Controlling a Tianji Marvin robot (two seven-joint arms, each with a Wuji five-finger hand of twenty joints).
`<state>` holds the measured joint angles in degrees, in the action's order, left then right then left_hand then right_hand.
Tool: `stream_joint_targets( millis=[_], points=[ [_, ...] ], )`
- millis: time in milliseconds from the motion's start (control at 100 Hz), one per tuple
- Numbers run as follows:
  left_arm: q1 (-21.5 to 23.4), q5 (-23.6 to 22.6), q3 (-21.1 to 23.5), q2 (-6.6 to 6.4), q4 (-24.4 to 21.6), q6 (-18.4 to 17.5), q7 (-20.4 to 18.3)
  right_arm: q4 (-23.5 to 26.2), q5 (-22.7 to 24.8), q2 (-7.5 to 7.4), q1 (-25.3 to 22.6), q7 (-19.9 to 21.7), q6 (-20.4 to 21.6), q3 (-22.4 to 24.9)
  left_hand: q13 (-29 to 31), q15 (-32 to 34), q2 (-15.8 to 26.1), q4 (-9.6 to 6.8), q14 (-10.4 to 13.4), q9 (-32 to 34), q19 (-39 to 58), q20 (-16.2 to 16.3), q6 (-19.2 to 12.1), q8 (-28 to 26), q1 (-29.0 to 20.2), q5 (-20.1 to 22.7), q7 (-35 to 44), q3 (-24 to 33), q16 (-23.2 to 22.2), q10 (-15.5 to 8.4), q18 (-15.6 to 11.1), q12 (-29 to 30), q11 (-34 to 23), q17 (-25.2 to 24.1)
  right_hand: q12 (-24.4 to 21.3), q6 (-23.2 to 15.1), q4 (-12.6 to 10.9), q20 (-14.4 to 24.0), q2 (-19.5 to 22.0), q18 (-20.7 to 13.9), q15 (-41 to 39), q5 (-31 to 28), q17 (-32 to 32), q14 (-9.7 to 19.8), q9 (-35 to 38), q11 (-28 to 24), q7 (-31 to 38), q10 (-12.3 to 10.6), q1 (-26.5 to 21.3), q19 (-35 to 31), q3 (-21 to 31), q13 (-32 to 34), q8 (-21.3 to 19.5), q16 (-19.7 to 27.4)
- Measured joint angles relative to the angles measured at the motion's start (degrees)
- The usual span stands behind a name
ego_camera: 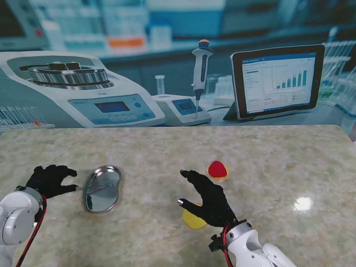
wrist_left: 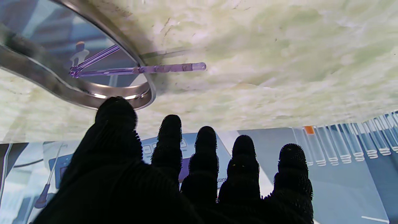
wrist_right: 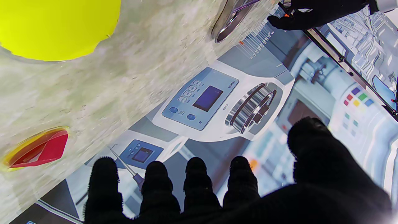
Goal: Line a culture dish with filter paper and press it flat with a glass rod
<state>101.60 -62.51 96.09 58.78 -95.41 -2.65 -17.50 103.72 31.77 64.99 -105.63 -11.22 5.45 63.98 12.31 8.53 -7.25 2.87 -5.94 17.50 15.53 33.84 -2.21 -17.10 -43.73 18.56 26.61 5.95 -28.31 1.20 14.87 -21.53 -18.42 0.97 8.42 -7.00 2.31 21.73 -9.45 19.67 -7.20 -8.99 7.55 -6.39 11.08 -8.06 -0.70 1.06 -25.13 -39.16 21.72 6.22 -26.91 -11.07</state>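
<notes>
Not far along, by my reckoning. The culture dish (ego_camera: 102, 189) sat on the desk (ego_camera: 267, 161) to my left, shiny and bare inside as far as I could see: no paper lining it. The glass rod (wrist_left: 140, 69) lay tilted across its rim, one end down in the dish, the other poking out over the desk toward my left hand (ego_camera: 49, 179). In the left wrist view nothing sat between my fingers (wrist_left: 169, 137); they were spread and empty, with the rod just beyond their tips. So that hand held nothing, though from the stand's view it looked very near the rod's outer end.

My right hand (ego_camera: 207, 197) hovered with its fingers apart and nothing in them, right over a yellow disc (wrist_right: 59, 26) on the desk. A red and yellow piece (ego_camera: 217, 169) lay a little farther from me. Which of these was the filter paper I couldn't say for sure; the yellow disc was my guess. So lining was left to do, and pressing after that.

The desk was pale marbled stone with a glossy patch of glare on my right. Behind it ran a printed lab backdrop: a centrifuge (ego_camera: 72, 89), a pipette (ego_camera: 200, 72), a tablet showing charts (ego_camera: 277, 80).
</notes>
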Motion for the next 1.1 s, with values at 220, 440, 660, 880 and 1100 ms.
stream_joint_targets(
  millis=[220,440,660,880,1100],
  points=[
    [-1.77,-0.06,-1.65,-0.38,3.30,0.75,-0.20,0.04,0.01,0.00,0.00,0.00,-0.14,-0.05,2.30,6.21,-2.36,0.33,-1.31,4.23,8.60,0.00,-0.93,-2.15,4.55,6.11,3.38,10.78,-2.09,1.15,0.57,0.00,-1.80,0.59,0.01,0.00,-0.02,0.55,0.00,-0.01,-0.01,0.00,-0.02,0.01,0.00,0.00,0.04,0.00,0.00,0.00,0.00,0.00,-1.89,0.00],
    [-2.31,-0.06,-2.30,-0.41,4.54,0.80,-0.07,0.04,0.08,0.00,0.05,-0.04,-0.13,-0.11,2.31,10.79,-2.83,0.33,-1.39,5.41,13.58,0.00,-0.95,-2.02,5.41,4.91,1.98,12.37,-2.27,1.16,0.57,-0.63,-2.28,0.50,0.07,0.00,-0.03,0.57,0.00,-0.03,-0.01,0.00,-0.05,0.01,0.00,-0.01,0.11,0.00,0.00,-0.03,0.00,0.00,-3.48,0.00],
    [-2.67,0.39,-3.18,-0.41,5.99,0.59,2.72,-0.01,0.02,0.00,0.16,-0.04,-0.11,-0.21,3.47,18.43,-5.90,0.31,-1.39,6.78,25.97,0.00,-0.96,-1.50,5.83,4.32,1.35,19.79,-5.59,0.66,0.57,-2.65,-5.56,1.84,0.39,0.04,-0.04,0.62,0.00,-0.03,-0.01,0.00,-0.06,0.01,0.00,-0.01,0.71,0.00,0.00,-0.05,0.00,0.00,-4.93,0.00],
    [-3.25,0.34,-3.96,-0.41,7.10,0.13,2.90,-0.01,-0.01,-0.01,0.24,0.20,-0.16,-0.30,5.89,21.53,-9.42,0.35,-1.39,7.14,31.94,0.04,-0.96,-2.15,4.68,3.72,3.47,26.30,-5.81,-0.59,0.58,-2.78,-7.12,3.71,0.41,0.53,-0.04,0.70,0.00,-0.08,-0.01,0.00,-0.07,0.02,0.00,-0.02,0.73,0.00,0.00,-0.46,0.00,0.00,-6.35,-0.02],
    [-3.72,1.39,-4.66,-0.49,7.60,-0.66,2.17,-0.01,-0.04,-0.02,0.36,0.28,-0.27,-0.44,7.44,22.51,-10.05,0.37,-1.39,8.03,32.75,0.05,-0.96,-2.21,4.19,3.17,4.21,26.95,-5.81,-0.95,0.58,-2.79,-7.88,4.62,0.44,0.55,-0.04,1.24,0.00,-0.08,-0.01,0.00,-0.11,0.02,0.00,-0.04,1.33,0.00,0.00,-0.54,0.05,0.00,-7.79,-0.07]
  ],
)
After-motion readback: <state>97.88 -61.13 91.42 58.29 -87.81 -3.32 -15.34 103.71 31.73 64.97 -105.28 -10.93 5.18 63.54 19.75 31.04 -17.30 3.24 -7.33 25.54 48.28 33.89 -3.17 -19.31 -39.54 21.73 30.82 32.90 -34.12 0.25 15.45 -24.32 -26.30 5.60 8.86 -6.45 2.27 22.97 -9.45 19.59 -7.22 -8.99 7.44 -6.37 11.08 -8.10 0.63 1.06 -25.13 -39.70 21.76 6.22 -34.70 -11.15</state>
